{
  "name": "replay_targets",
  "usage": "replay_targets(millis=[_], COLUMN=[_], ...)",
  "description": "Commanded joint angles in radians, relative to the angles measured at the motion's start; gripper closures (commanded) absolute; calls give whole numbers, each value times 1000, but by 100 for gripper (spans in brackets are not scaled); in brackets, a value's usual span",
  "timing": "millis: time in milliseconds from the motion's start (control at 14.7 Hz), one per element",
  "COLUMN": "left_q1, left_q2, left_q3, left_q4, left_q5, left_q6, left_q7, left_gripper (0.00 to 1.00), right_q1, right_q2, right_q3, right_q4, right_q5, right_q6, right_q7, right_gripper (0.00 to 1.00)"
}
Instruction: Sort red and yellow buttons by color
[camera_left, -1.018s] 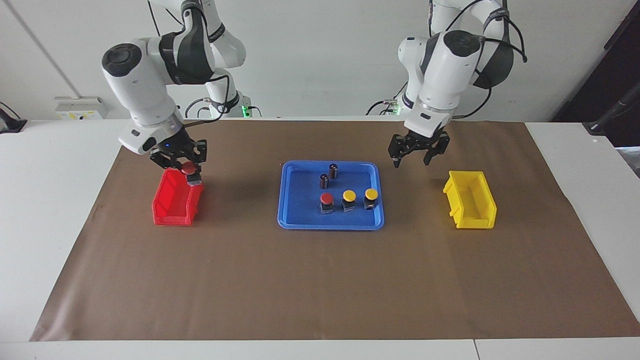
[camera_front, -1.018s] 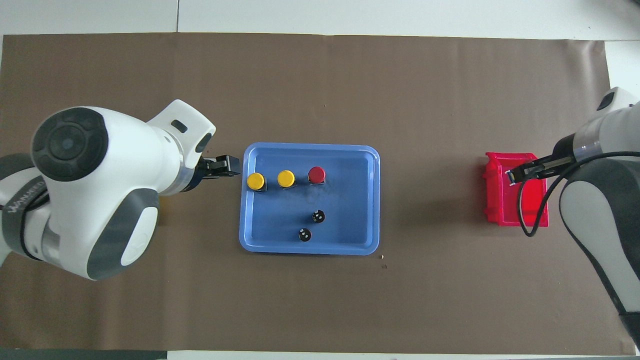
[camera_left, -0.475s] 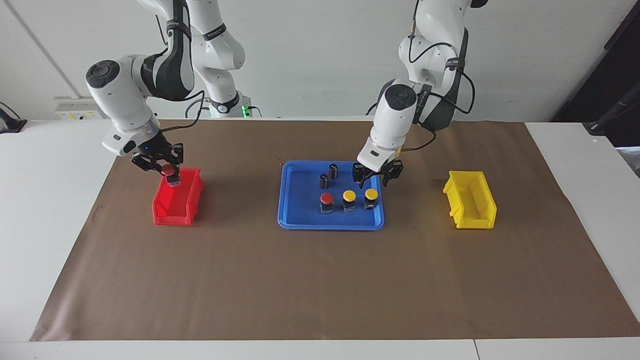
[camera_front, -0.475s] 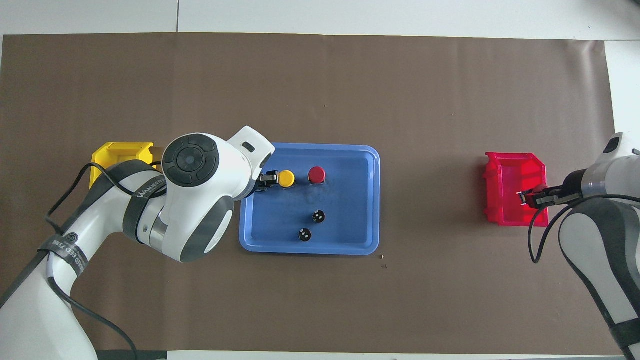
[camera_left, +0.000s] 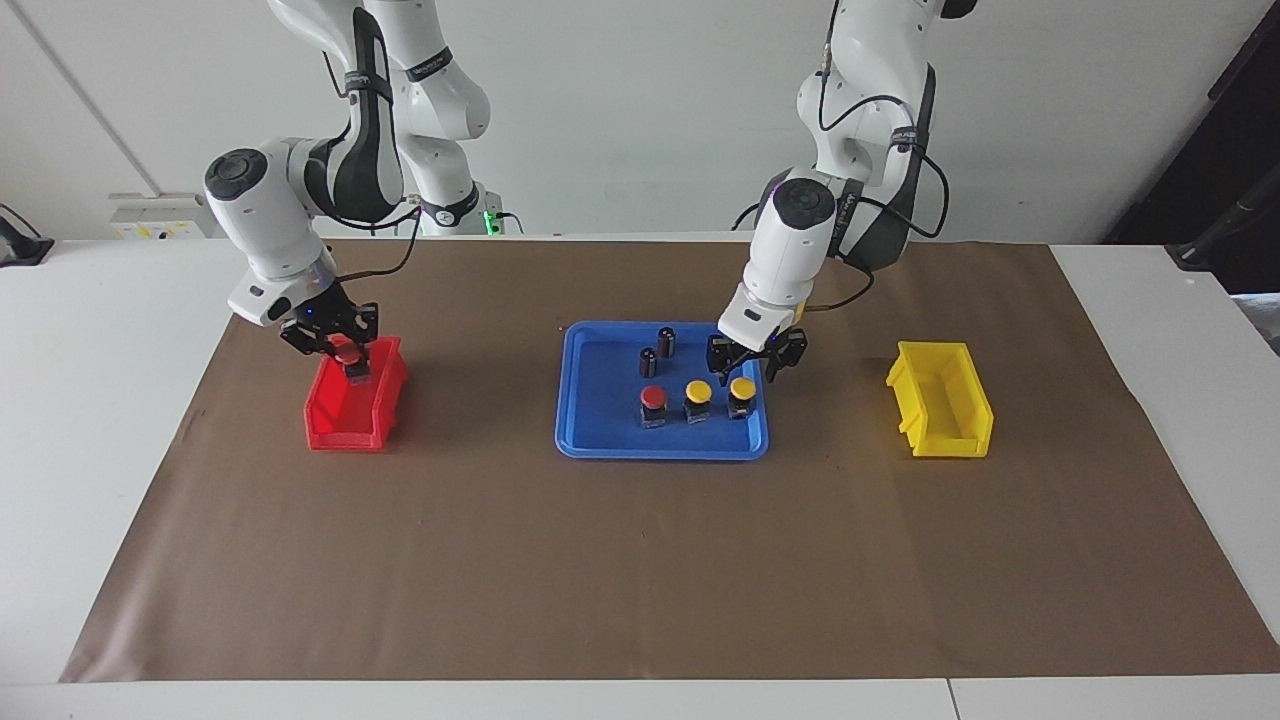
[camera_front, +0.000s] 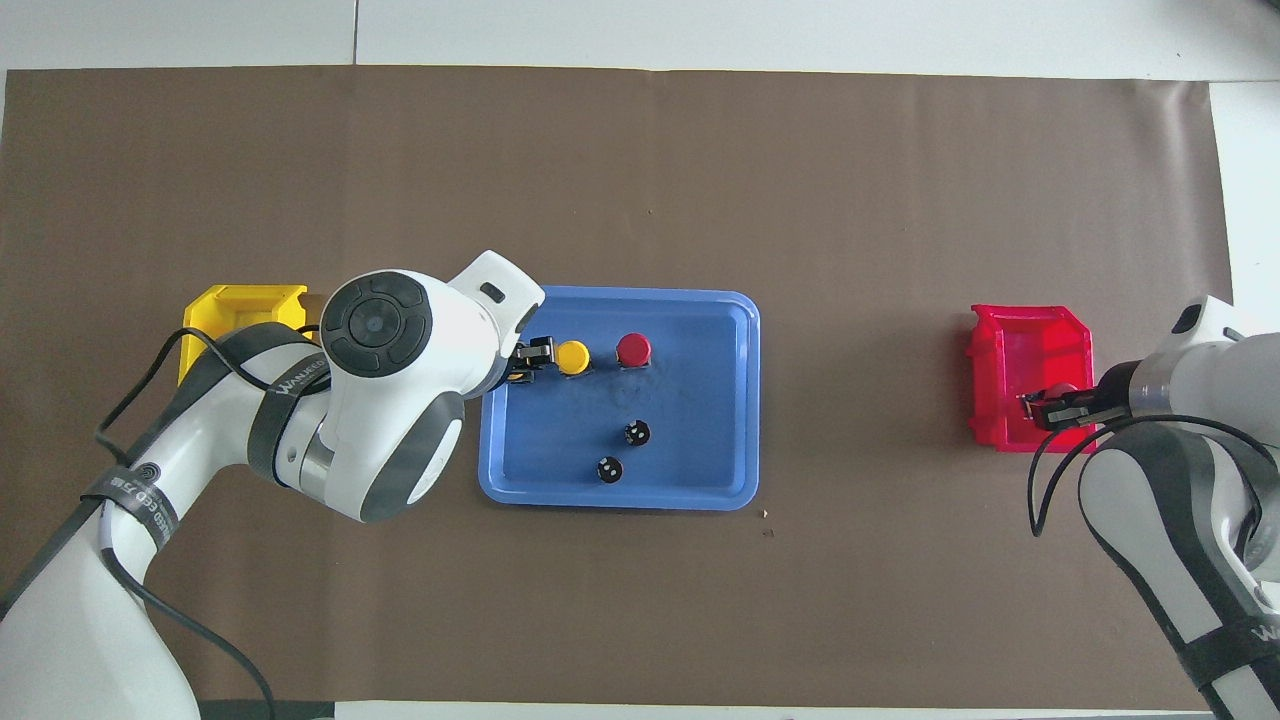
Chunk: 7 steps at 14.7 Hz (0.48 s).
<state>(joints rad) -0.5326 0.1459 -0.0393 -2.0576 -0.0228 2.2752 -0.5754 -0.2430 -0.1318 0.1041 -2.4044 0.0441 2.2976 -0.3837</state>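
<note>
My right gripper (camera_left: 347, 358) is shut on a red button (camera_left: 347, 352) and holds it low over the red bin (camera_left: 335, 425), at the bin's end nearer the robots; it also shows in the overhead view (camera_front: 1040, 405). On the blue tray (camera_left: 660, 452) stand a red button (camera_left: 652, 398) and two yellow buttons (camera_left: 698, 392) (camera_left: 742, 388) in a row. My left gripper (camera_left: 745, 365) is open just above the yellow button nearest the yellow bin, with a finger on each side. In the overhead view the left arm hides most of that button.
A yellow bin (camera_left: 975, 405) stands toward the left arm's end of the table. Two small dark cylinders (camera_left: 667, 341) (camera_left: 648, 362) stand on the tray, nearer the robots than the buttons. Brown paper covers the table.
My right gripper moved the red button, already over the red bin, sideways and lowered it. My left gripper swung from beside the tray to above the end yellow button and came well down.
</note>
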Motion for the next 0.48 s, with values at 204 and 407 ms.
replay_targets(millis=[204,407], left_q1=[0,-1], left_q2=[-9,11], left_q3=[6,6], left_q4=[-36,-35], left_q5=[-6,-6], left_q6=[55,70], left_q7=[9,8], left_gripper=[22,23], right_q1=[-7,-7], right_q2=[-14,-12], right_q3=[8,8], right_q4=[-59,-55], right_q5=[25,25], right_q6=[82,80], right_q7=[6,5], right_gripper=[84,43])
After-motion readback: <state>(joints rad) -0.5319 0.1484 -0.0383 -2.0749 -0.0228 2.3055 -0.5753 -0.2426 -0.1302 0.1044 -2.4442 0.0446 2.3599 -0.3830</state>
